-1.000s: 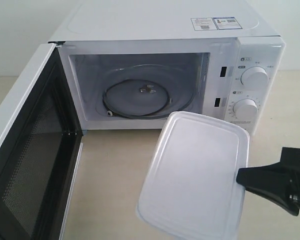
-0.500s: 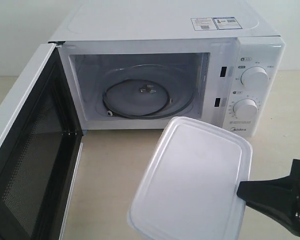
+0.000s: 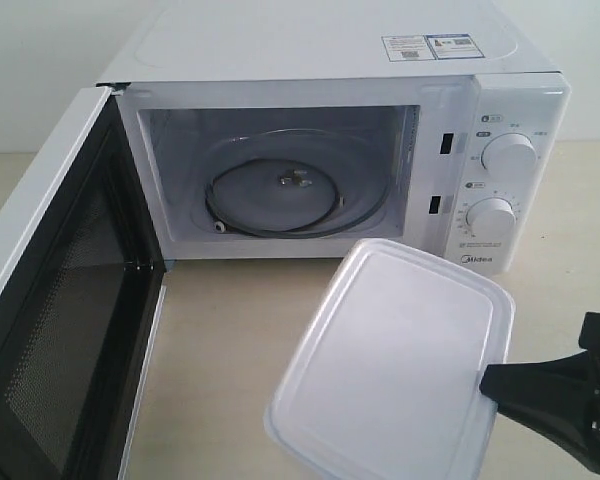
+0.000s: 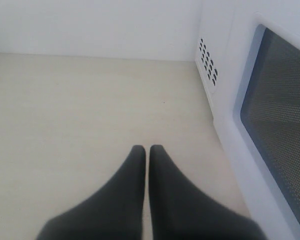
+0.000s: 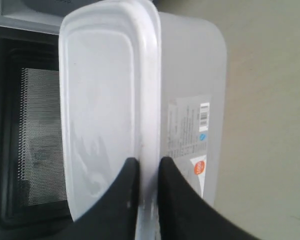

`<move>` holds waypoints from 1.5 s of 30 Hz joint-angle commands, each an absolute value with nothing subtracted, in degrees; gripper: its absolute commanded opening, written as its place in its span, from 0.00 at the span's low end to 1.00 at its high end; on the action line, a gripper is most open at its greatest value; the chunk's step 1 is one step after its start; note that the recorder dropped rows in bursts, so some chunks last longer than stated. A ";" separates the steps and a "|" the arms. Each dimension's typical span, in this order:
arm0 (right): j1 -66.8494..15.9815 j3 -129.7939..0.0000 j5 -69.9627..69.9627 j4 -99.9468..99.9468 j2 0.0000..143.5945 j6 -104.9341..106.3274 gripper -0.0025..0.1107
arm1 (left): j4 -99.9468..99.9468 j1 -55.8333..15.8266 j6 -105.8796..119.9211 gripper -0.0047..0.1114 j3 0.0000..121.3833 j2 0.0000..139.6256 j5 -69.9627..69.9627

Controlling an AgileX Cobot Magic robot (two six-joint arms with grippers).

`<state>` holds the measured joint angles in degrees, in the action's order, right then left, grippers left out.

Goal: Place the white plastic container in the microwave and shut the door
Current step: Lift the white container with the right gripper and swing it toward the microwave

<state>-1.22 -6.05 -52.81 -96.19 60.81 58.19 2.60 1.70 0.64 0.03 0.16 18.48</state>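
The white plastic container (image 3: 395, 370) hangs tilted in front of the microwave (image 3: 330, 60), lid facing up, below the control panel. My right gripper (image 3: 488, 385) is shut on the rim of its lid at the middle of its right edge; the right wrist view shows the container (image 5: 140, 100) with its label and my right gripper (image 5: 149, 165) pinching the rim. The door (image 3: 50, 330) stands wide open on the left, black mesh inner face showing. The cavity holds a glass turntable (image 3: 280, 195). My left gripper (image 4: 147, 150) is shut and empty, outside the door (image 4: 270, 120).
Two round dials (image 3: 508, 155) sit on the microwave's right panel. Beige tabletop (image 3: 230, 330) lies between the open door and the container. A white wall runs behind the microwave.
The container dipped toward the lower left half a second ago, then shifted back right. My right gripper moved a little right and down. The door has not moved.
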 commanded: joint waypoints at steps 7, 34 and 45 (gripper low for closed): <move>-1.29 -5.94 -48.96 -95.46 52.49 49.97 0.02 | 2.38 1.79 0.95 0.08 0.00 0.00 18.15; -1.29 -5.94 -37.07 -64.45 22.93 2.95 0.02 | 2.38 1.79 0.95 0.08 0.00 0.00 18.15; -1.29 -5.94 -34.57 -60.95 19.37 -4.57 0.02 | 2.28 1.79 0.95 0.08 0.00 0.00 18.12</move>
<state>-1.22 -5.91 -35.83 -60.97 19.78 -3.58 2.51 1.70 0.64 0.03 0.16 18.48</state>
